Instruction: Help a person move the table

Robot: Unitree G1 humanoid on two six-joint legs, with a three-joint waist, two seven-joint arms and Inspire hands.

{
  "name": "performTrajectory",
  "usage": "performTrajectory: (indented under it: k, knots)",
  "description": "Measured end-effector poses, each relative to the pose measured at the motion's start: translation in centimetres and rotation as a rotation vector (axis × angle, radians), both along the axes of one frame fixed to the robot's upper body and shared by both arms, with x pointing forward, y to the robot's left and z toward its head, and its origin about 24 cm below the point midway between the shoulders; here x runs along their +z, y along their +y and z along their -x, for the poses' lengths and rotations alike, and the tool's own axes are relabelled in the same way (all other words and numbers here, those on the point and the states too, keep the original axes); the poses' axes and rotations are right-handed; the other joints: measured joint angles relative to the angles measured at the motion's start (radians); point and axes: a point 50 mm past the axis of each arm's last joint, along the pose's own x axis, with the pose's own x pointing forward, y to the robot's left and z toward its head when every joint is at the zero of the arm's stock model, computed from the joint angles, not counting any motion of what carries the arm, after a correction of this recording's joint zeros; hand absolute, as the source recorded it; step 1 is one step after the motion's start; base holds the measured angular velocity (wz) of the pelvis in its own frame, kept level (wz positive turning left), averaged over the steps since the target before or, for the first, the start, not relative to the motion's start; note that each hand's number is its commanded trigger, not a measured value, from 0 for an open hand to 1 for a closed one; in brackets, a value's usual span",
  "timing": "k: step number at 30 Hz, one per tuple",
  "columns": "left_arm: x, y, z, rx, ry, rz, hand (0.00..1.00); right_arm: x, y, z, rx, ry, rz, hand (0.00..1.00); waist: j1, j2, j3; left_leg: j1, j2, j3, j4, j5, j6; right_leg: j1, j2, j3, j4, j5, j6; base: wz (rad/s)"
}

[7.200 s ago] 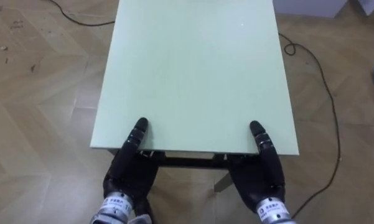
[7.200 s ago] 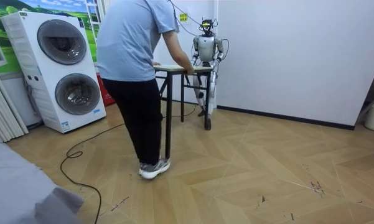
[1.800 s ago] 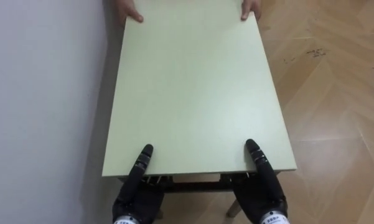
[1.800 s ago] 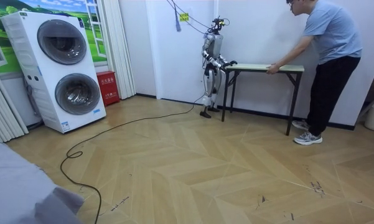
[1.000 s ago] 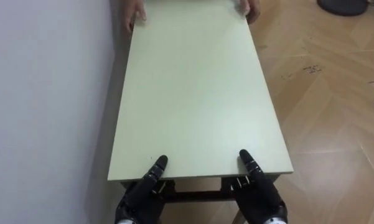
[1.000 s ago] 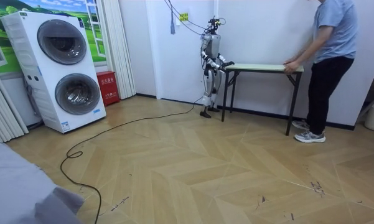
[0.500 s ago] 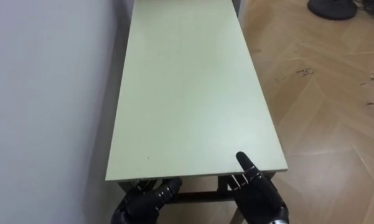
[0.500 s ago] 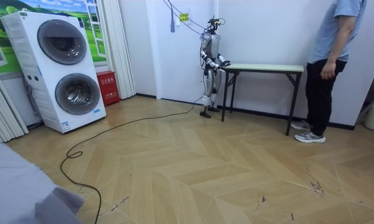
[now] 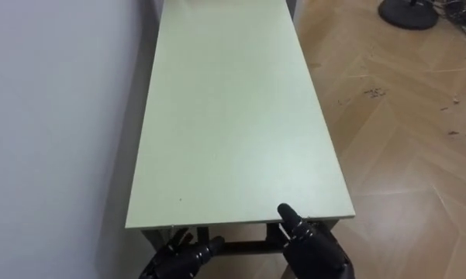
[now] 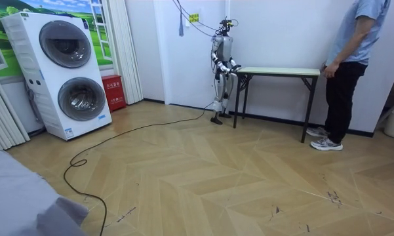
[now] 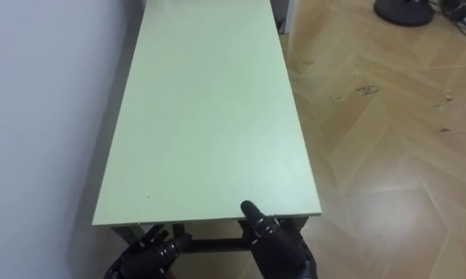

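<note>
The long table (image 9: 233, 116) with a pale green top stands on the floor, its left long side against the white wall (image 9: 54, 116). My left hand (image 9: 182, 260) hangs just below its near edge, open with its fingers spread and off the top. My right hand (image 9: 310, 244) is lower right of that edge, open, its thumb pointing up by the rim. In the room view I stand at the end of the table (image 10: 275, 70) on the room view's left. The person (image 10: 354, 59) stands upright at the other end, hands off the table.
A wooden floor (image 9: 403, 139) runs along the table's right side. A dark round base (image 9: 407, 12) sits at the far right. A stacked washer and dryer (image 10: 65, 72) and a black cable (image 10: 118, 141) lie off to the room view's left.
Both my hands let go of the table's near edge, opened and drew back below it. The person released the far end and straightened up.
</note>
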Motion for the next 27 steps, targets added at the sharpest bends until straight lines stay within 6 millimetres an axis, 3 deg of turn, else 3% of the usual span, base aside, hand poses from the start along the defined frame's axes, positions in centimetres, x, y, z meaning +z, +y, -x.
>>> performTrajectory:
  k: [7, 14, 19, 23, 27]
  knots:
    - [-1.4, 1.9, 1.7, -0.071, 0.081, -0.120, 0.00, -3.3, -2.2, 3.2, 0.161, 0.176, 0.243, 0.00, 0.007, -0.004, 0.0025, 0.002, 0.001, 0.003, -0.002, -0.002, -0.001, -0.002, 0.001, 0.004, -0.001, 0.000, 0.000, 0.00]
    - [-3.0, 3.8, 3.6, -0.012, 0.204, -0.169, 0.00, -4.9, -3.9, 5.5, 0.144, 0.319, 0.292, 0.00, 0.008, -0.018, 0.0083, 0.007, 0.003, 0.002, -0.001, -0.008, -0.002, 0.005, 0.003, 0.004, -0.002, 0.000, 0.000, -0.01]
    - [-3.6, 4.2, 4.2, 0.009, 0.256, -0.174, 0.00, -5.4, -4.9, 6.6, 0.095, 0.378, 0.298, 0.00, 0.009, -0.015, -0.0019, 0.011, 0.003, 0.003, -0.001, -0.009, -0.003, 0.009, 0.006, 0.006, -0.018, 0.001, -0.001, 0.00]
    - [-3.9, 4.6, 5.1, 0.023, 0.291, -0.186, 0.00, -5.9, -6.0, 8.1, 0.053, 0.454, 0.324, 0.00, 0.008, -0.012, -0.0034, 0.011, 0.004, 0.003, -0.004, -0.010, -0.005, 0.013, 0.008, 0.009, -0.021, 0.000, -0.001, 0.00]
    - [-4.4, 4.9, 6.0, 0.078, 0.338, -0.190, 0.00, -6.7, -7.4, 10.9, -0.017, 0.616, 0.380, 0.00, 0.004, -0.016, -0.0030, 0.027, 0.006, 0.003, -0.004, -0.012, -0.008, 0.030, 0.011, 0.020, -0.032, 0.000, -0.001, -0.06]
